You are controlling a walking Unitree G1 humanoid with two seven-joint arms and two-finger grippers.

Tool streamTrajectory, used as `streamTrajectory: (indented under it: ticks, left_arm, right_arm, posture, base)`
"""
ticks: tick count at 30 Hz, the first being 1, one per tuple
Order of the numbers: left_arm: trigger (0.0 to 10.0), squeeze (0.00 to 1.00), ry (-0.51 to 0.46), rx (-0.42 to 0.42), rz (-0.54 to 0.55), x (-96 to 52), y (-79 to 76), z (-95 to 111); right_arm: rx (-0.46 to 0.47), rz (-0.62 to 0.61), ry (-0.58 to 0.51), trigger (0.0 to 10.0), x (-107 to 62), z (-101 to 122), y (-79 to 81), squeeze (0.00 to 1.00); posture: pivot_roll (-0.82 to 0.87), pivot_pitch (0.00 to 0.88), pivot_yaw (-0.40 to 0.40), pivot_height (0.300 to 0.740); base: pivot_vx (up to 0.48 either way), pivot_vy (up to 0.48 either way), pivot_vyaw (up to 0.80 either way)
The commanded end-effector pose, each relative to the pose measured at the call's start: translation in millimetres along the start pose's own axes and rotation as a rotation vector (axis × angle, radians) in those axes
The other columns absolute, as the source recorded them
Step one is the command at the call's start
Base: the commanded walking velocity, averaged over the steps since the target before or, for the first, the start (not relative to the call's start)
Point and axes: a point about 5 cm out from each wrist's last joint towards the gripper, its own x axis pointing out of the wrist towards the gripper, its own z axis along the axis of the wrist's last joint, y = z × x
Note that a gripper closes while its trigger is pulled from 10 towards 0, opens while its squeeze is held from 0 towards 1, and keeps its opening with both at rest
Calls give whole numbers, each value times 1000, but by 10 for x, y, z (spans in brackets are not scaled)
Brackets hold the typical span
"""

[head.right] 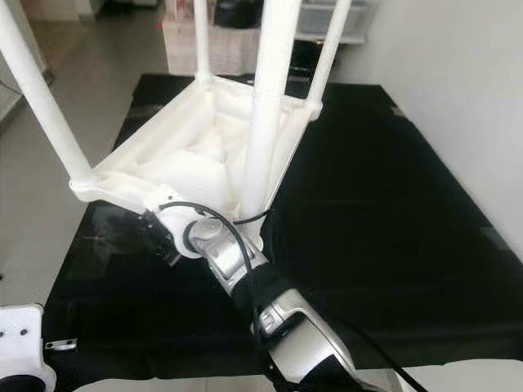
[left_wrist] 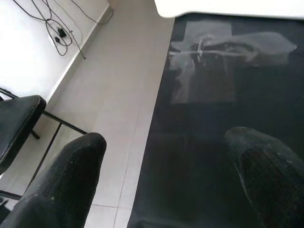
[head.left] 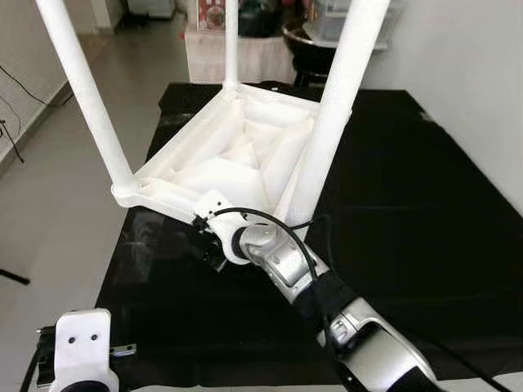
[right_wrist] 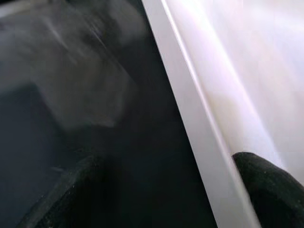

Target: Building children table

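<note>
Left eye view: right tool (head.left: 214, 249) reaches fwd astride upturned white table (head.left: 237, 155) edge — fingers apart; left tool (left_wrist: 166, 190) apart too.

upturned white table (head.left: 237, 155) with upright legs (head.left: 335, 106) blocks mat centre (head.left: 409, 245); bare mat to its right, open floor (head.left: 57, 212) left.

home room — tiled floor (head.left: 57, 163); shelves (head.left: 245, 33)

Head eyes downward, sharing table (head.left: 237, 155); wrist cameras close.
</note>
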Motion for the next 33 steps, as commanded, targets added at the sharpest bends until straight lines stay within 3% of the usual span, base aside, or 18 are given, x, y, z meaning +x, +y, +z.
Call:
streamTrajectory:
  ticks: [1, 5, 6, 7, 8, 25, 33]
  left_arm:
    - [10000, 0, 8, 15, -2, -29, 6, 4]
    - [10000, 0, 11, 17, -6, -38, -2, 6]
    - [10000, 0, 14, 21, -6, -50, -18, 13]
    - [10000, 0, 15, 23, -6, -56, -24, 15]
    - [10000, 0, 16, 23, -6, -58, -29, 14]
    - [10000, 0, 12, 13, 3, -2, -45, 0]
    - [10000, 0, 1, 12, 11, 30, -39, 13]
  right_arm:
    - [15, -28, 20, 10000, 12, 17, -35, 0]
    - [8, -30, 30, 10000, 20, 45, -47, 0]
    - [2, -30, 40, 6784, 33, 73, -71, 0]
    - [-1, -32, 41, 6784, 38, 85, -85, 0]
    - [-10, -16, 30, 0, 31, 101, -91, 0]
    - [-58, -13, -21, 0, -86, 146, -335, 0]
    - [-199, 176, -192, 0, -360, 143, -456, 0]
  posture:
    - [144, 201, -91, 740]
    - [142, 204, -94, 740]
    - [137, 204, -94, 740]
    - [137, 204, -94, 740]
    - [131, 199, -95, 740]
    - [110, 161, -96, 740]
    - [108, 148, -98, 740]
  base:
    - [0, 0, 0]
    - [0, 0, 0]
    - [0, 0, 0]
    - [0, 0, 0]
    - [0, 0, 0]
    - [0, 0, 0]
    - [0, 0, 0]
